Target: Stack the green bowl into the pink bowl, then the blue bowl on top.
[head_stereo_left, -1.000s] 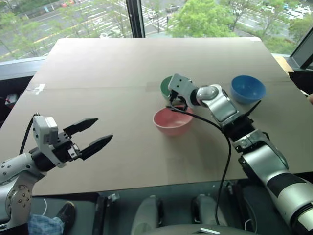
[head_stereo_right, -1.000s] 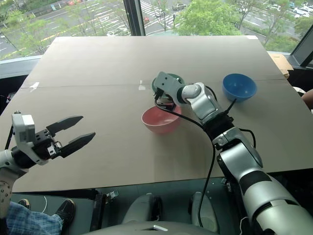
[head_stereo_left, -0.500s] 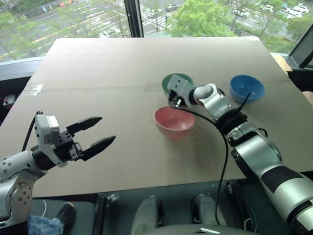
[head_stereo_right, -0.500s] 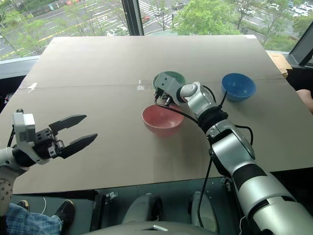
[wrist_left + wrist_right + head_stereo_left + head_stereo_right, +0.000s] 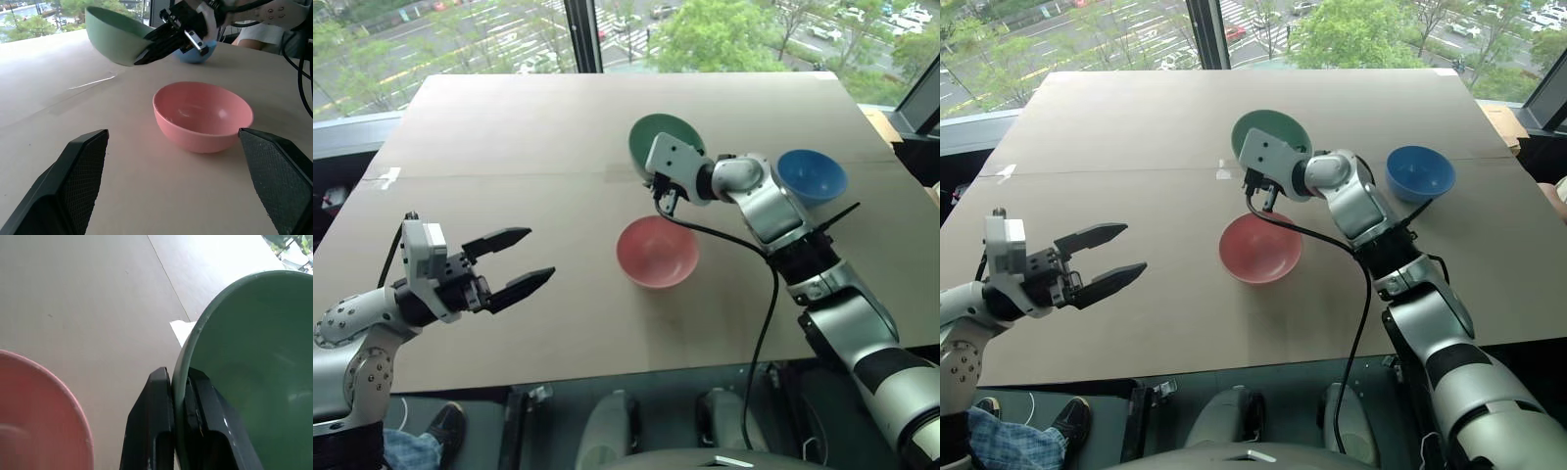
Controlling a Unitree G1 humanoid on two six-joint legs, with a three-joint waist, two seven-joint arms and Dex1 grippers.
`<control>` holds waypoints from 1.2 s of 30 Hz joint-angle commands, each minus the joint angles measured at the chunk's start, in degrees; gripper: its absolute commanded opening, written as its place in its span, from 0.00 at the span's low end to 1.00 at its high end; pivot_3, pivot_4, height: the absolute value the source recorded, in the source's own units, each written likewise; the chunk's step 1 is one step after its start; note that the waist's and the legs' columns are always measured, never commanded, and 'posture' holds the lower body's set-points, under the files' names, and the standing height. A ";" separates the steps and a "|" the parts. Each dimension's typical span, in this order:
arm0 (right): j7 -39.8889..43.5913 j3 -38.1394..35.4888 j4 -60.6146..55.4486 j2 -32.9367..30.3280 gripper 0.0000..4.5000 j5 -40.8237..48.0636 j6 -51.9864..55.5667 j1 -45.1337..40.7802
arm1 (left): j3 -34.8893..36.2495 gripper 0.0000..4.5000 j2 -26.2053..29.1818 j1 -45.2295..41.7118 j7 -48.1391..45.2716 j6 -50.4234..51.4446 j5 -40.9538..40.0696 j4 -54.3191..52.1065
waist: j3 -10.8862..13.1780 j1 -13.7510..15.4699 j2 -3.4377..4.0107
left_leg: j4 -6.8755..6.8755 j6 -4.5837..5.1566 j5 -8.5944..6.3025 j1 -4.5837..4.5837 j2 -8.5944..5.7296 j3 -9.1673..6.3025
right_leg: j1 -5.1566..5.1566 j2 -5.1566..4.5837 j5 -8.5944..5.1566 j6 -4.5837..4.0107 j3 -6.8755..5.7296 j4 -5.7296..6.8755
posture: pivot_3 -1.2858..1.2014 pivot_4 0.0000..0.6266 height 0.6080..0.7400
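Note:
My right gripper [image 5: 663, 189] is shut on the near rim of the green bowl [image 5: 662, 139], holding it tilted in the air behind the pink bowl [image 5: 656, 251]. In the right wrist view the two black fingers [image 5: 156, 431] pinch the green bowl's [image 5: 249, 362] rim, one inside and one outside. The pink bowl [image 5: 203, 115] sits upright and empty on the table's middle. The blue bowl [image 5: 812, 176] rests on the table at the right, past my right forearm. My left gripper [image 5: 517, 262] hovers open over the table's near left, pointing toward the pink bowl.
The brown table [image 5: 509, 137] spreads wide, with a strip of white tape [image 5: 389, 177] at its left edge. Windows lie beyond the far edge. A black cable [image 5: 759, 313] hangs along my right arm. A person's arm [image 5: 259, 41] shows behind the blue bowl.
My right gripper has shut on the green bowl's rim and lifted it off the table, tilting it. The left gripper has barely shifted.

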 commanded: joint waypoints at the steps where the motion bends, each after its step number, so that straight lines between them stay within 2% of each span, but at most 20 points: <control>1: 6.86 -1.08 -20.35 -5.62 0.03 4.77 8.15 3.71 | -1.80 1.00 1.54 -3.37 -2.27 -1.71 1.01 2.68 | -0.01 0.18 -0.02 | 0.01 0.00 0.00 0.00 0.01 -0.02 | 0.01 0.00 0.00 0.00 -0.03 0.00 | 0.52 0.24 1.00; 4: 10.16 0.66 -33.60 -10.33 0.03 8.83 16.44 8.53 | -4.44 1.00 2.02 -7.29 -4.21 -2.15 2.01 6.35 | -0.04 0.48 -0.07 | 0.06 0.00 0.00 0.02 0.01 -0.02 | 0.02 0.01 -0.01 0.00 -0.05 -0.01 | 0.52 0.24 1.00; 8: 10.43 2.74 -43.70 -13.60 0.03 12.60 24.69 13.23 | -7.52 1.00 1.93 -11.66 -6.14 -2.81 3.12 9.62 | -0.05 0.49 -0.11 | 0.17 0.01 0.00 0.07 0.00 0.03 | 0.03 0.00 0.00 0.00 0.01 -0.02 | 0.52 0.24 1.00; 11: 8.37 4.07 -45.93 -14.12 0.03 13.32 27.91 14.93 | -9.25 1.00 2.12 -14.74 -7.81 -3.54 4.00 12.43 | -0.06 0.53 -0.15 | 0.19 0.02 0.00 0.11 0.01 0.02 | 0.03 0.01 0.00 0.00 0.02 0.01 | 0.52 0.24 1.00; 18: 2.41 6.19 -43.95 -13.02 0.03 12.40 28.09 14.18 | -11.15 1.00 2.15 -18.25 -10.42 -4.59 5.04 15.77 | -0.06 0.57 -0.19 | 0.18 0.03 0.00 0.07 -0.01 0.03 | 0.01 0.01 0.00 0.00 0.03 0.00 | 0.52 0.24 1.00; 21: 0.25 7.07 -42.61 -12.42 0.24 11.05 25.18 13.45 | -11.51 1.00 2.02 -19.16 -11.14 -5.07 5.70 17.01 | -0.06 0.71 -0.20 | 0.17 0.03 0.00 0.05 -0.02 0.03 | 0.01 0.02 -0.01 0.00 0.01 -0.01 | 0.52 0.24 1.00; 23: -1.34 6.53 -42.54 -12.35 0.45 10.48 26.16 12.64 | -11.63 1.00 1.97 -19.40 -11.42 -5.27 5.88 17.41 | -0.05 0.89 -0.20 | 0.17 0.03 0.00 0.05 -0.02 0.04 | 0.01 0.02 -0.01 0.01 0.02 -0.01 | 0.52 0.24 1.00; 25: -3.01 3.95 -42.68 -11.80 0.60 10.92 28.39 11.06 | -11.73 1.00 1.99 -19.40 -11.56 -5.43 5.88 17.49 | -0.05 1.07 -0.21 | 0.18 0.03 0.00 0.05 -0.01 0.04 | 0.01 0.02 -0.01 0.01 0.02 -0.01 | 0.52 0.24 1.00; 30: -1.34 -6.27 -42.07 -14.75 0.60 16.68 33.54 7.96 | -11.07 1.00 0.67 -19.98 -9.76 -4.78 4.56 15.98 | -0.03 1.61 -0.24 | 0.20 0.02 0.00 0.05 0.01 0.01 | 0.02 0.03 -0.01 0.01 0.01 -0.01 | 0.52 0.24 1.00; 32: -1.53 -9.40 -37.85 -18.79 0.60 15.90 31.86 7.57 | -10.89 1.00 -0.42 -20.63 -8.05 -3.57 3.26 14.03 | -0.02 1.93 -0.28 | 0.21 0.04 0.00 0.03 -0.02 -0.02 | 0.03 -0.01 -0.01 0.01 0.00 -0.02 | 0.52 0.24 1.00; 36: -3.16 -9.99 -24.99 -26.59 0.60 10.82 21.96 9.88 | -11.48 1.00 -3.17 -22.97 -4.12 -2.79 2.47 11.63 | 0.00 2.09 -0.41 | 0.25 0.11 -0.04 0.01 -0.09 0.02 | 0.05 -0.07 -0.01 0.00 0.04 -0.07 | 0.52 0.24 1.00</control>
